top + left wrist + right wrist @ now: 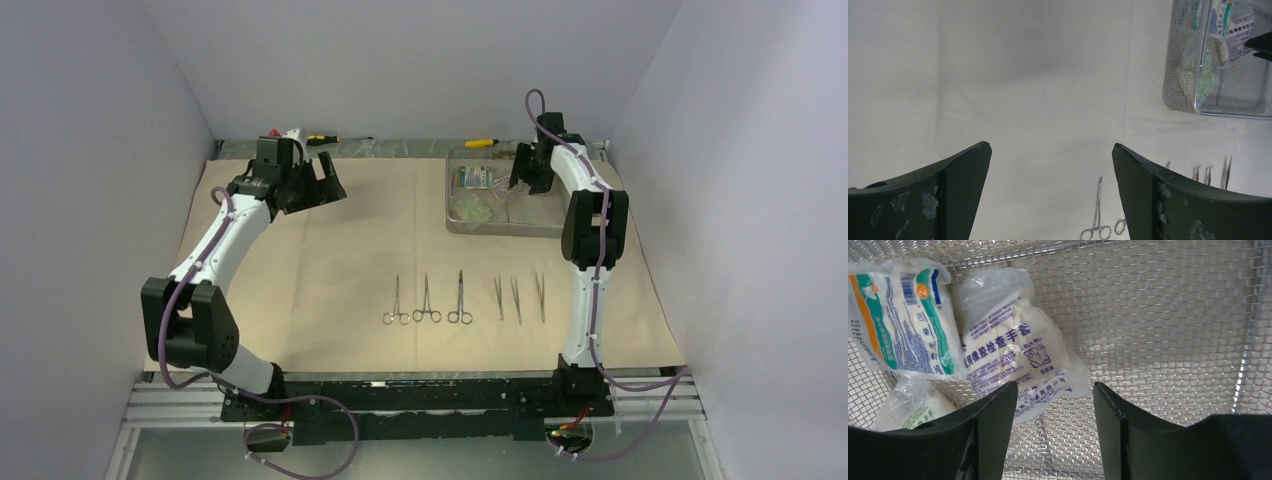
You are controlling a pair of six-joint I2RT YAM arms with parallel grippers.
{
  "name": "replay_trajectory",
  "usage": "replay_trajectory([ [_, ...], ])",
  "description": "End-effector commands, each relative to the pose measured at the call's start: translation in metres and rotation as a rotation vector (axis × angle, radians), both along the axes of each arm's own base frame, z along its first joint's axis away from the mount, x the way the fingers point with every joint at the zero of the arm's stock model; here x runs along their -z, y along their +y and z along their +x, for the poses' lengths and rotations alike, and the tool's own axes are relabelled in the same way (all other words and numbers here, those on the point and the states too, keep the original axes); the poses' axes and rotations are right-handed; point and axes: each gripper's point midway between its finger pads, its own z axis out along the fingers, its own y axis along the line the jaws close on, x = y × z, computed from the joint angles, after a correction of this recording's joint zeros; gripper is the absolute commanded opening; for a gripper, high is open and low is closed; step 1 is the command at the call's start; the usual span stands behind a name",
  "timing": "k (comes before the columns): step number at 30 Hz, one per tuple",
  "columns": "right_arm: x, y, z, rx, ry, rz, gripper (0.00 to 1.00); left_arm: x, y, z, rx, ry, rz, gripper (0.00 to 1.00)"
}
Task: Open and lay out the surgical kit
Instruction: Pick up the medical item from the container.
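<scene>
Right gripper (1055,387), parted and empty, hovers inside the tray (1173,315). Straddle the purple-printed packet (1018,350) at its near edge squarely, then close; left gripper (1052,146) gapes wide

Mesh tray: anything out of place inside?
The three packets lie crumpled and overlapping at one end of the mesh tray, not laid out. On the cloth, clamps and tweezers sit in a neat row.
</scene>
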Motion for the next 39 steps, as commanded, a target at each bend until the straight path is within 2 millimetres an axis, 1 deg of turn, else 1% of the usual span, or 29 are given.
replay_trajectory([
  [1, -0.022, 0.006, 0.014, -0.055, -0.062, 0.015, 0.59, -0.015, -0.008, 0.020, 0.032, -0.052, -0.030, 0.97],
  [2, -0.018, 0.006, 0.013, -0.053, -0.053, 0.019, 0.57, -0.014, -0.009, 0.021, 0.033, -0.047, -0.034, 0.97],
  [7, -0.008, 0.006, 0.005, -0.015, -0.033, 0.027, 0.32, -0.005, -0.011, 0.028, 0.036, -0.025, -0.037, 0.96],
  [8, -0.008, -0.008, 0.006, 0.015, -0.037, 0.029, 0.28, -0.004, -0.011, 0.029, 0.037, -0.023, -0.036, 0.96],
  [9, -0.006, -0.010, 0.005, 0.026, -0.037, 0.031, 0.26, -0.004, -0.011, 0.029, 0.037, -0.021, -0.033, 0.96],
  [11, -0.005, -0.013, 0.006, 0.041, -0.039, 0.030, 0.23, -0.003, -0.010, 0.029, 0.035, -0.020, -0.029, 0.96],
  [13, -0.004, -0.016, 0.006, 0.048, -0.043, 0.022, 0.24, -0.002, -0.010, 0.028, 0.035, -0.016, -0.026, 0.96],
  [16, -0.002, -0.019, 0.007, 0.041, -0.049, 0.007, 0.39, -0.002, -0.009, 0.025, 0.033, -0.013, -0.022, 0.96],
  [17, -0.002, -0.018, 0.008, 0.035, -0.054, 0.007, 0.40, -0.001, -0.008, 0.024, 0.032, -0.012, -0.021, 0.96],
  [19, -0.002, -0.017, 0.009, 0.019, -0.063, 0.012, 0.41, -0.002, -0.007, 0.022, 0.030, -0.012, -0.018, 0.96],
  [21, -0.001, -0.014, 0.010, 0.013, -0.061, 0.026, 0.38, -0.002, -0.007, 0.020, 0.029, -0.012, -0.014, 0.96],
  [22, 0.001, -0.012, 0.010, 0.010, -0.058, 0.036, 0.34, -0.002, -0.006, 0.019, 0.029, -0.012, -0.012, 0.96],
  [24, 0.000, -0.007, 0.011, 0.002, -0.061, 0.066, 0.24, -0.003, -0.005, 0.019, 0.028, -0.012, -0.009, 0.96],
  [26, -0.003, -0.005, 0.012, 0.005, -0.074, 0.085, 0.12, -0.003, -0.006, 0.018, 0.029, -0.012, -0.010, 0.96],
  [28, -0.011, -0.003, 0.013, 0.009, -0.096, 0.094, 0.02, -0.004, -0.006, 0.018, 0.030, -0.012, -0.013, 0.96],
  [29, -0.016, -0.003, 0.013, 0.013, -0.107, 0.094, 0.00, -0.004, -0.007, 0.018, 0.032, -0.010, -0.016, 0.96],
  [31, -0.031, -0.005, 0.014, 0.022, -0.136, 0.086, 0.00, -0.005, -0.008, 0.018, 0.036, -0.010, -0.022, 0.96],
  [34, -0.066, -0.009, 0.013, 0.046, -0.195, 0.069, 0.00, -0.007, -0.011, 0.018, 0.041, -0.013, -0.035, 0.96],
  [37, -0.107, -0.021, 0.007, 0.114, -0.229, 0.032, 0.00, -0.011, -0.015, 0.018, 0.054, -0.015, -0.058, 0.96],
  [38, -0.125, -0.023, 0.004, 0.129, -0.249, 0.031, 0.00, -0.013, -0.017, 0.018, 0.060, -0.015, -0.071, 0.96],
  [39, -0.136, -0.023, 0.001, 0.139, -0.261, 0.040, 0.00, -0.015, -0.020, 0.017, 0.067, -0.016, -0.083, 0.96],
])
